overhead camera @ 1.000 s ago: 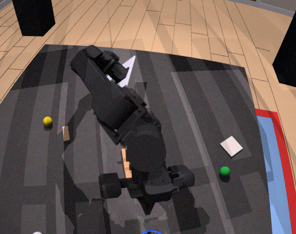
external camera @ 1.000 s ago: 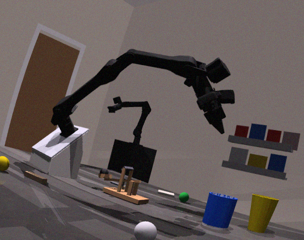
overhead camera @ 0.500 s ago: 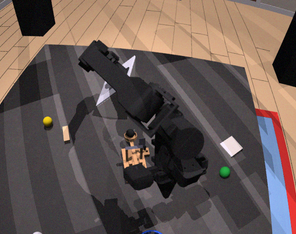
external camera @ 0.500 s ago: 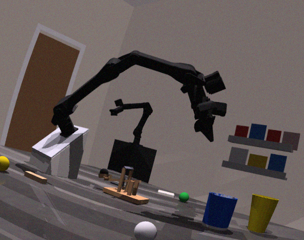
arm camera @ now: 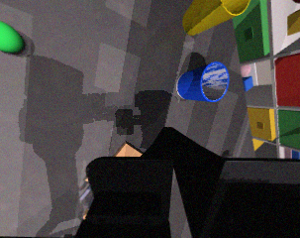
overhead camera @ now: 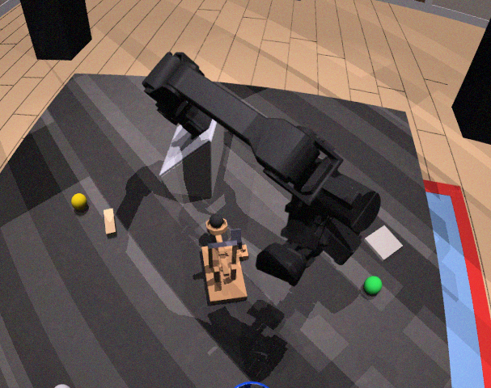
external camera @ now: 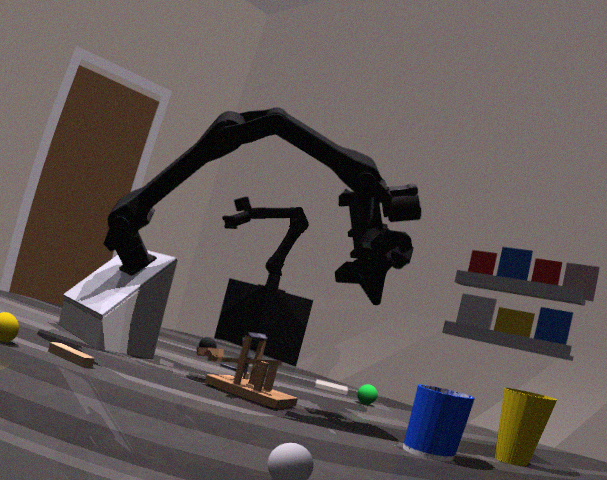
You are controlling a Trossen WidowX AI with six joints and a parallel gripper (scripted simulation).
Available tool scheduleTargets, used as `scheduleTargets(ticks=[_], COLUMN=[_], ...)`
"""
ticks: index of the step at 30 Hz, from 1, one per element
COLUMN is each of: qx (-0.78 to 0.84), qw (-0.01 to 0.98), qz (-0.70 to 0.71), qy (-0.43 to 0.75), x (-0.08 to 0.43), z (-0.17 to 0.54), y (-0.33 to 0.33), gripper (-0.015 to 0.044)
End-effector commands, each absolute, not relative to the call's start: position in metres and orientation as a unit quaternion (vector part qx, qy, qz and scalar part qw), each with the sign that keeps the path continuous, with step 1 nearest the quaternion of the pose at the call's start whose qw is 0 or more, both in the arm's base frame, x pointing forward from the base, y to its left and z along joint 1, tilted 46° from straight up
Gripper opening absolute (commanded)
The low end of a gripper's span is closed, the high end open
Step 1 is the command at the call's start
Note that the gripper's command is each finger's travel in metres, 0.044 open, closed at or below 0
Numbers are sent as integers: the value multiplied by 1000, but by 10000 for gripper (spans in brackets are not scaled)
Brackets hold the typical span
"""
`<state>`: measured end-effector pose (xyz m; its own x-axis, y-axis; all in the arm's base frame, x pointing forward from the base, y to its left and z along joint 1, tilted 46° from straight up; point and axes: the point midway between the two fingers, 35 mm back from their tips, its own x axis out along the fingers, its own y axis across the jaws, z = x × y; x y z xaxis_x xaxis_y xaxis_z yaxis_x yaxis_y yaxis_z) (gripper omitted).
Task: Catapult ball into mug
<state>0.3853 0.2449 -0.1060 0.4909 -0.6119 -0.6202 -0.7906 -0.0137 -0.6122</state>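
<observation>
A wooden catapult [overhead camera: 234,292] [external camera: 280,399] stands on the dark floor mat, its throwing arm pointing back toward the robot's pedestal. A dark ball [overhead camera: 216,220] [external camera: 207,342] sits in the cup at the arm's end. The blue mug [overhead camera: 251,384] [external camera: 438,423] [arm camera: 189,85] stands upright beyond the catapult's front end. Its inside shows in the wrist view, with no ball visible there. My gripper [overhead camera: 293,280] [external camera: 376,299] [arm camera: 167,131] is shut and empty, high above the mat to the catapult's right in the top view. It covers most of the catapult in the wrist view.
A yellow mug [external camera: 523,426] [arm camera: 204,19] stands beside the blue one. A green ball [overhead camera: 372,284] [external camera: 367,394] [arm camera: 5,37] lies near a white square [overhead camera: 383,242] [external camera: 331,386]. A yellow ball [overhead camera: 78,201] [external camera: 4,327], wooden block [overhead camera: 109,221] [external camera: 70,354] and white ball [external camera: 290,462] lie elsewhere.
</observation>
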Motion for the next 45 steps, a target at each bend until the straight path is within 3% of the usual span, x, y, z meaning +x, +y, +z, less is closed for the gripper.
scheduleTargets(ticks=[1, 39, 45], qx=[-745, -868, -865], qw=[426, -185, -208], qz=[108, 190, 189], qy=[502, 420, 415], x=[357, 175, 171], z=[-118, -104, -101], y=[232, 103, 98], gripper=[0, 0, 0])
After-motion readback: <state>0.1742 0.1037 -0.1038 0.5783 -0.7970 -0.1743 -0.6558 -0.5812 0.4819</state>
